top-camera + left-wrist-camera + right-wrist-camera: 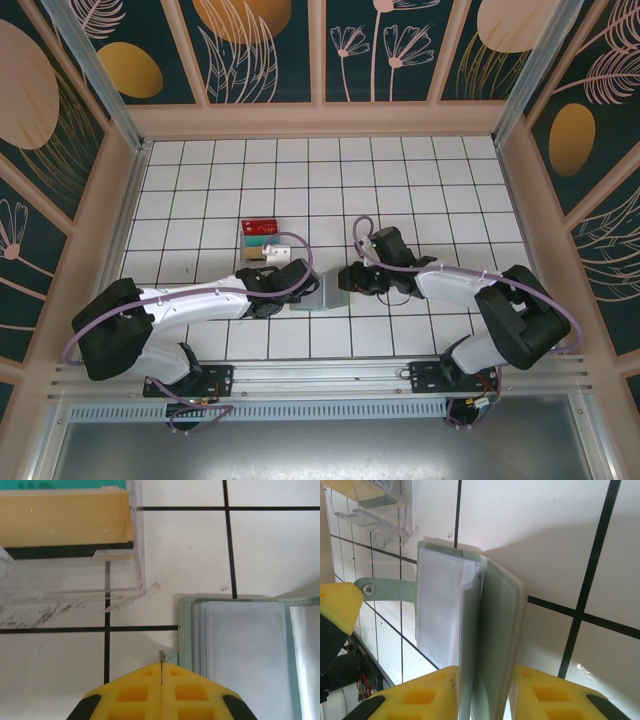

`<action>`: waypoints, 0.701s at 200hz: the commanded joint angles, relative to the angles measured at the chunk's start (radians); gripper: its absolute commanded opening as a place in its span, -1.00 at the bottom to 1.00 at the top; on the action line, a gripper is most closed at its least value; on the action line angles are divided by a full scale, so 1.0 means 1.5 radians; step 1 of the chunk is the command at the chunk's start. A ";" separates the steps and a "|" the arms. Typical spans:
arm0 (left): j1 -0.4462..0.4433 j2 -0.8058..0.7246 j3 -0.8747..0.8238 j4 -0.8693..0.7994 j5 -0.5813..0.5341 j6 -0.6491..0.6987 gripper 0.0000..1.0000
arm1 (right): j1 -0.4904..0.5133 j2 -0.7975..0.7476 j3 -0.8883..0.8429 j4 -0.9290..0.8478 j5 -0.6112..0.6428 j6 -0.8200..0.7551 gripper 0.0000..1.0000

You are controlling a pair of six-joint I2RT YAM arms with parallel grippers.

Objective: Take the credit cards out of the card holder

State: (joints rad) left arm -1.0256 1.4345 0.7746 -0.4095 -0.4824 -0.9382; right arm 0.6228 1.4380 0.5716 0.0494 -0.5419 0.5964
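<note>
The card holder lay open on the tabletop, long axis running left to right: left claw clenched on its tab, right claw straddling its upright cover from the opposite end

White arms — purple cables, yellow jaws

From the top external position: fixed high above and behind both arm bases, looking steeply down, far enough to take in the whole tiled table and its patterned walls. From the left wrist: aimed straight down over the left gripper, very near the tiles, taking in a clear tray corner ahead and the card holder at right. From the right wrist: equally near, rolled sideways, looking along the right gripper across the same card holder toward that clear tray. Shared across all three: card holder and clear tray.
</note>
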 commanded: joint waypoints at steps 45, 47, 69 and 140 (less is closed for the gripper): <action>0.007 0.002 -0.012 0.023 0.007 0.018 -1.00 | -0.012 -0.026 0.013 -0.030 0.002 -0.021 -0.62; 0.007 0.002 -0.012 0.023 0.008 0.017 -1.00 | -0.013 -0.028 0.012 -0.029 0.001 -0.020 -0.67; 0.007 -0.002 -0.011 0.020 0.013 0.006 -0.98 | -0.013 -0.026 -0.001 -0.020 -0.001 -0.016 -1.00; 0.007 -0.066 0.042 -0.062 0.000 -0.031 0.31 | -0.013 -0.021 -0.015 0.009 0.014 0.004 -1.00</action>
State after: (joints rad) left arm -1.0206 1.3991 0.7776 -0.4362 -0.4549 -0.9546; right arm 0.6090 1.4200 0.5621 0.0303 -0.5388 0.5858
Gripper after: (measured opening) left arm 0.611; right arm 0.053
